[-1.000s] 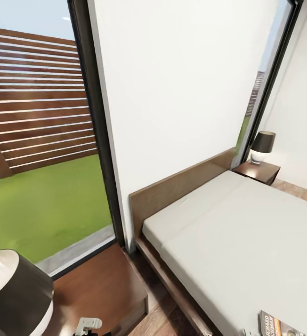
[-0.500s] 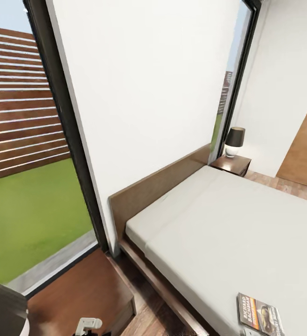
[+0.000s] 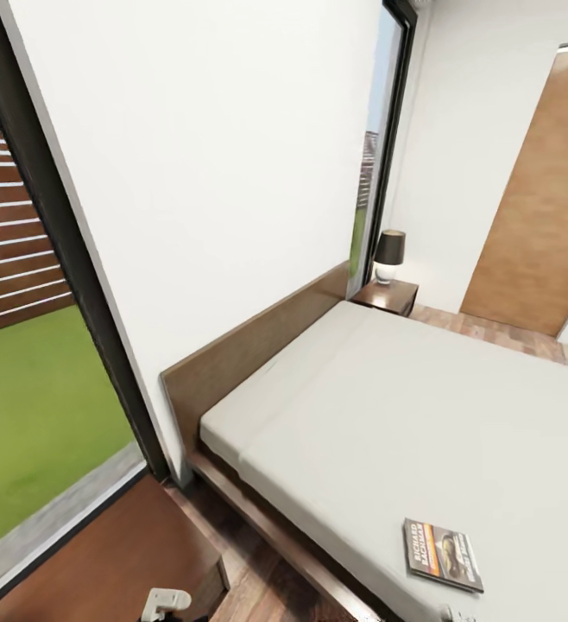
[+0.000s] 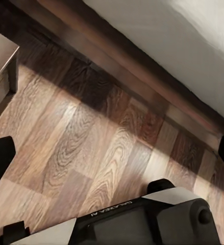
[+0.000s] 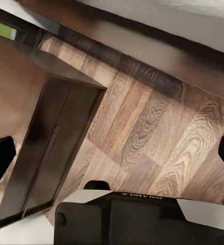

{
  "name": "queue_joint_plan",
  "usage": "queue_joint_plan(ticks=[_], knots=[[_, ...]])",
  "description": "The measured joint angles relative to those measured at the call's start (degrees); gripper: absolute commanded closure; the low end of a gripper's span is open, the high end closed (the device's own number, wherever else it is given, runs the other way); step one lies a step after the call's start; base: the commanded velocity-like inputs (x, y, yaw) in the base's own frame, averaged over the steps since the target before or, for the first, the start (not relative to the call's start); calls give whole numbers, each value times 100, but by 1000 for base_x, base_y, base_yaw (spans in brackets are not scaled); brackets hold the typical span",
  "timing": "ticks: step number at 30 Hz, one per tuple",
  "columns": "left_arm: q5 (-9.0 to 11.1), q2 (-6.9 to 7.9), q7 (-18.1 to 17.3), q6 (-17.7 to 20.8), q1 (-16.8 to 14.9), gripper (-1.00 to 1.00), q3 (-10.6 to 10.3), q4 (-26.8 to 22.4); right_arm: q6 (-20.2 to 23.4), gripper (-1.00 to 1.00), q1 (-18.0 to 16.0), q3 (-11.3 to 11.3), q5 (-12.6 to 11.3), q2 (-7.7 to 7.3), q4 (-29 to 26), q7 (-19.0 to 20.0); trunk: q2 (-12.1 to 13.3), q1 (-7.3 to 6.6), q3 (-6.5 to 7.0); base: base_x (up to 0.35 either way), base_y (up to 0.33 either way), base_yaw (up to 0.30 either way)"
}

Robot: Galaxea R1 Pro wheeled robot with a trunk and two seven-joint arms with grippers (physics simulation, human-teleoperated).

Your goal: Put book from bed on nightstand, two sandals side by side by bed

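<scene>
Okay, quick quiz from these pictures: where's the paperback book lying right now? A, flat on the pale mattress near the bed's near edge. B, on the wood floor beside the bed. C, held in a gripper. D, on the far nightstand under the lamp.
A: in the head view the book lies flat on the mattress of the bed, near its near edge.

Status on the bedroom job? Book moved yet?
Nothing done yet. The book lies on the bed, not on the near nightstand or the far nightstand. Both wrist views show bare floor between wide-apart fingers, so nothing is held. Sandals remain unplaced.
</scene>
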Motion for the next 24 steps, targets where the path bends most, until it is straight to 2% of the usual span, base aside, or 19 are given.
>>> queue_joint_plan(ticks=[2,5,24], knots=[[-1,3,-307,2,0,-100,2,0,8,-100,0,-3,-9,-11,-2,431,0,0,0,0,0,-288],[2,21,-674,6,0,-100,5,-2,26,-100,0,-11,-29,-23,-7,774,0,0,0,0,0,-281],[8,27,-746,8,0,-100,6,0,42,-100,0,-4,-26,-27,9,870,0,0,0,0,0,-272]])
